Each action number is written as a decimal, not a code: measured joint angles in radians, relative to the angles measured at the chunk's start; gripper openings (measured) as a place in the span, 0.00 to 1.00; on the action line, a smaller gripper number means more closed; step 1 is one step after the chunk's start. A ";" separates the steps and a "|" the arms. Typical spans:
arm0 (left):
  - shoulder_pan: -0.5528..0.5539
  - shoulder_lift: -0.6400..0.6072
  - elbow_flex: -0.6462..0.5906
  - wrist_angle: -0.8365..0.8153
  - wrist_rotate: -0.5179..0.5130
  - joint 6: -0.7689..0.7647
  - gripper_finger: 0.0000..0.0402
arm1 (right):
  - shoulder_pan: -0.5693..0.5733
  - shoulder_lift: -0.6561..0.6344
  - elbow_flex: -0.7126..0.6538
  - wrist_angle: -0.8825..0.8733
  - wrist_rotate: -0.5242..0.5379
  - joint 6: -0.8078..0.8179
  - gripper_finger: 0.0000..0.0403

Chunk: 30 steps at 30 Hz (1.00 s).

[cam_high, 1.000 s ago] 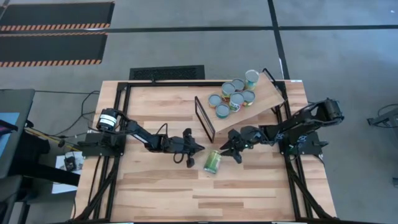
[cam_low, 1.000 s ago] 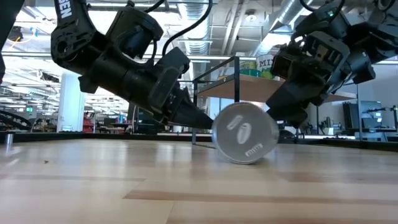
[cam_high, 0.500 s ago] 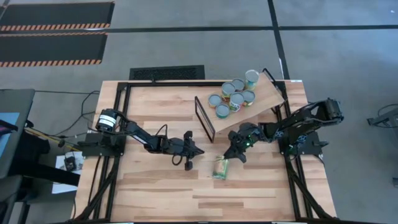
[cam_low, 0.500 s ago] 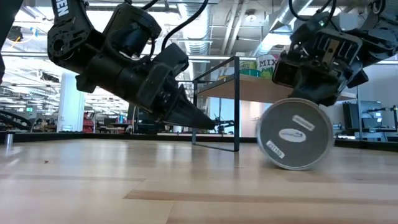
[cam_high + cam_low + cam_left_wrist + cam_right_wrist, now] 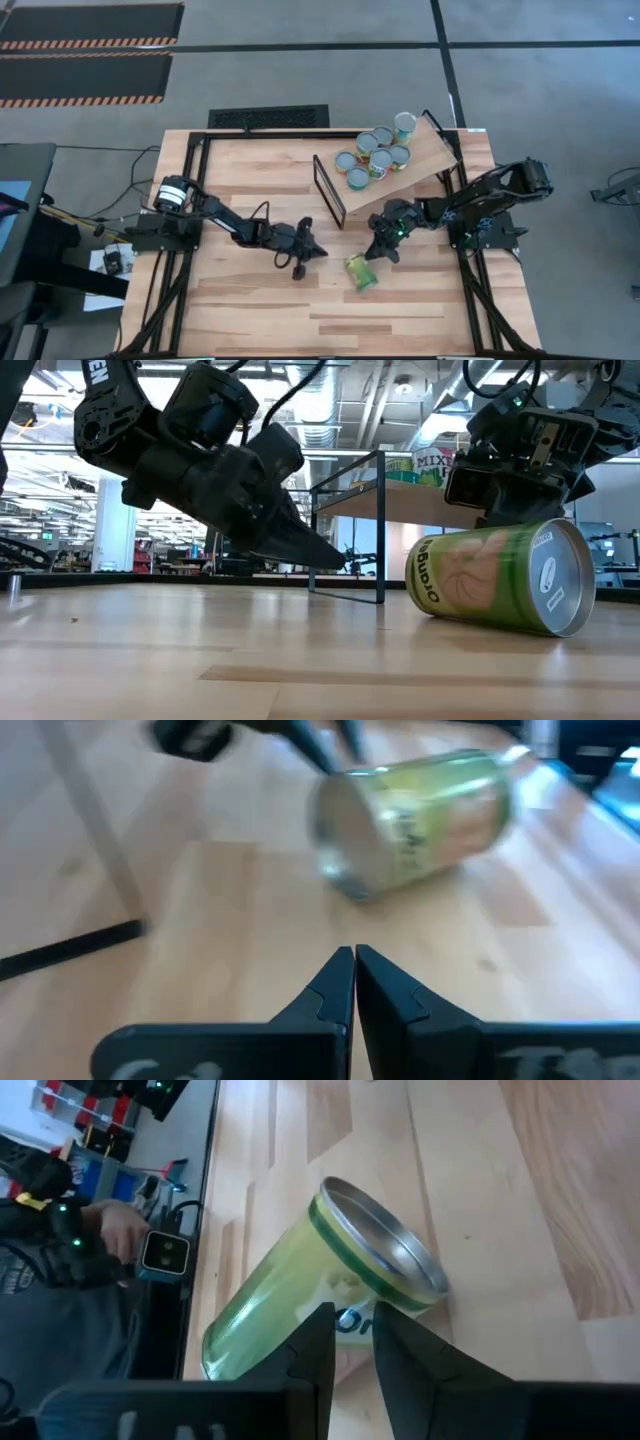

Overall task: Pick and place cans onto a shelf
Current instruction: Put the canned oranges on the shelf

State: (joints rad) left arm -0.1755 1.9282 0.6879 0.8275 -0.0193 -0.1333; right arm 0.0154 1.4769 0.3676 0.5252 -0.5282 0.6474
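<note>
We see a green can (image 5: 359, 273) lying loose on the worktop (image 5: 250, 310); left gripper (image 5: 318, 251) jaws closed, right gripper (image 5: 372, 255) jaws slightly apart above it.

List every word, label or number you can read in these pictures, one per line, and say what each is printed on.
"MIXE", cut off at the edge: label of a can on the shelf behind the right tool, low view.
"Orga", partly readable: side of the green can lying on the table.
"EN", cut off at the picture's edge: white letters on the left arm.
Small print on that can's lid: too small to read.
</note>
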 joint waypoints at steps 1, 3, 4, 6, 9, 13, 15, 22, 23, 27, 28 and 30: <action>-0.004 0.000 0.002 0.000 0.018 0.000 0.00 | 0.000 -0.011 0.000 -0.007 0.000 0.001 0.23; -0.014 0.000 0.004 0.002 0.025 0.001 0.00 | 0.003 -0.040 0.001 -0.007 0.009 0.023 0.23; -0.017 0.000 0.004 0.001 0.011 0.001 0.00 | 0.007 -0.055 0.003 -0.020 0.023 0.045 0.23; -0.023 0.000 0.004 -0.002 -0.042 0.000 0.00 | 0.025 -0.091 0.013 -0.074 0.058 0.091 0.25; -0.024 0.000 -0.006 -0.007 -0.098 -0.018 0.00 | 0.082 -0.147 0.073 -0.216 0.140 0.119 0.32; -0.016 0.000 -0.038 -0.017 -0.128 -0.056 0.00 | 0.180 -0.179 0.216 -0.484 0.322 0.165 0.51; -0.013 0.000 -0.059 -0.016 -0.146 -0.074 0.00 | 0.221 -0.177 0.298 -0.614 0.419 0.226 0.62; 0.002 -0.001 -0.138 0.014 -0.207 -0.130 0.00 | 0.282 -0.036 0.510 -0.929 0.561 0.469 0.90; 0.003 -0.001 -0.146 0.024 -0.207 -0.132 0.00 | 0.286 -0.012 0.530 -0.955 0.562 0.485 0.93; 0.002 0.000 -0.179 0.077 -0.214 -0.139 0.00 | 0.285 0.089 0.625 -1.006 0.562 0.515 0.99; 0.002 0.002 -0.183 0.086 -0.214 -0.141 0.00 | 0.283 0.112 0.652 -1.040 0.562 0.516 0.99; 0.002 0.002 -0.186 0.090 -0.214 -0.141 0.00 | 0.276 0.168 0.708 -1.124 0.563 0.515 0.98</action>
State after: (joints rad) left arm -0.1730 1.9305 0.5020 0.9175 -0.2333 -0.2744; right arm 0.2916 1.6444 1.0757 -0.5992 0.0349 1.1625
